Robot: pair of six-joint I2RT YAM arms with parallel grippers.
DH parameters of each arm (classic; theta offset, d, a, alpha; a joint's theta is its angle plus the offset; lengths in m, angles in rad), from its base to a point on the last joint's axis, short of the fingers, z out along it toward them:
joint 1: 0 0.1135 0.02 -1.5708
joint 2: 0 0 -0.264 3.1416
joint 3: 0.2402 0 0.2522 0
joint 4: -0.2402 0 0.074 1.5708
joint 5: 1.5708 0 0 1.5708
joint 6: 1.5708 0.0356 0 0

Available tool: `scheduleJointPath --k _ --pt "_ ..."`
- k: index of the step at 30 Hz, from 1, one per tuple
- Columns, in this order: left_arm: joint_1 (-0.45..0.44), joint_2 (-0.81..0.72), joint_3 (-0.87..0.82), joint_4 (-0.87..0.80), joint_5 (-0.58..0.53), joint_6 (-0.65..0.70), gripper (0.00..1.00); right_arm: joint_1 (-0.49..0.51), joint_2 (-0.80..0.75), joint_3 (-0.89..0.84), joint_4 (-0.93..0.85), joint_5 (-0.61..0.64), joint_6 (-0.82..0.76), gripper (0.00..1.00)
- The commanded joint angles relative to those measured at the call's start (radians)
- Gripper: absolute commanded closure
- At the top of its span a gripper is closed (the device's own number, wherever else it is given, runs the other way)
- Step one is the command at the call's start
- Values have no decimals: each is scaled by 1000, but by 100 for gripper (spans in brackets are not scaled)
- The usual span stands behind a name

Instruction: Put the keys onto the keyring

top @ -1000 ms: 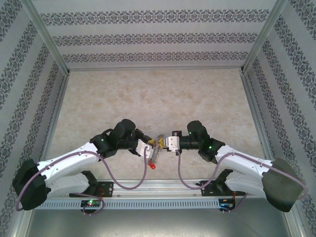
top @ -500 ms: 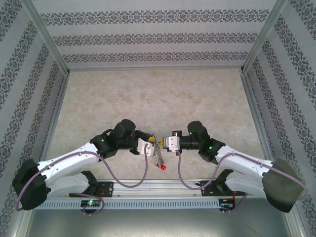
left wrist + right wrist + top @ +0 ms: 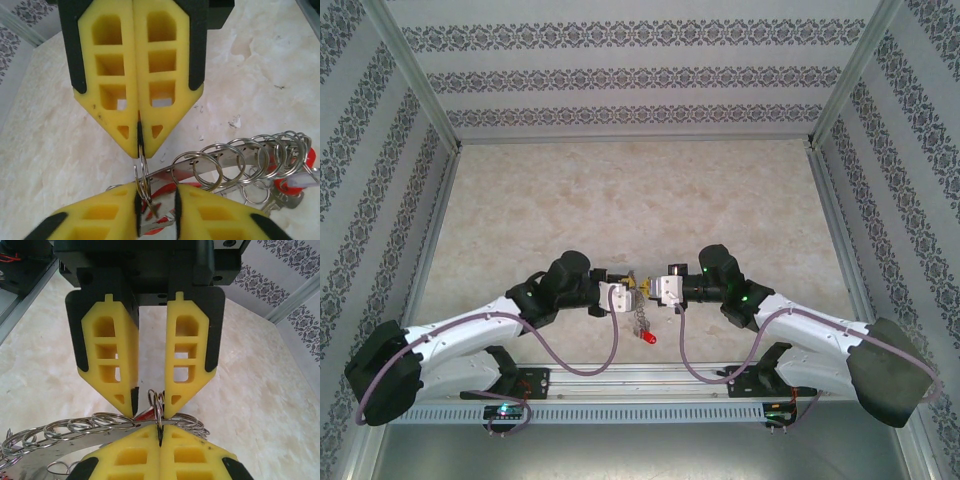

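Your one table (image 3: 620, 200), marble-patterned and pale, sits boxed in by walls (image 3: 640, 75) papered with grey ornamental bands. Your two white arms reach in from the near edge. The left arm (image 3: 470, 330) and the right arm (image 3: 810, 335) both lie low with their forearms angled inward. Their black wrists meet nose to nose over the near middle of the table.

Each arm carries one gripper with two yellow wedge-tipped fingers (image 3: 110, 355), moulded with rectangular cut-outs and backed in black. The left gripper (image 3: 150, 407) has its fingers apart, straddling a small wire loop without visibly pressing it. The right gripper (image 3: 139, 150) has its fingers pressed together, pinching that loop edge-on at the tips.

The one keyring (image 3: 235, 160) hangs between and below the two sets of tips. It is a flat silvery band strung with a row of overlapping round wire loops, with grey metal keys dangling from it.

Of the keys (image 3: 648, 340), one bright red plastic head shows from above at the keyring's lowest end. More red glints behind the loops in the left wrist view, and their number cannot be told.
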Motion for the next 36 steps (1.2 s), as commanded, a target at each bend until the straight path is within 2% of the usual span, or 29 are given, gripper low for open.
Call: scheduleJointPath --k 1,8,12,17,21,24,25,30,36 --pt "1 -29 -14 122 -19 -81 77 -2 4 -9 38 -17 -1 100" --pt "3 -49 3 125 -5 -113 82 0 20 0 30 -21 8 100" --pt "3 -45 19 88 4 -102 94 0 28 -1 41 -21 20 100" --pt "3 -49 43 27 -4 -71 100 -2 21 2 26 -11 31 100" --pt "4 -43 89 -55 -29 -45 100 -3 22 6 15 -10 51 99" --pt "1 -26 149 -153 -60 -30 100 -4 18 17 -2 -2 75 85" --pt "1 -20 171 -188 -68 -24 100 -5 18 22 -8 4 82 84" --pt "1 2 243 -288 -83 -12 100 -4 24 52 -58 24 100 82" --pt "-2 49 322 -388 -80 -21 100 -5 41 65 -26 72 145 79"
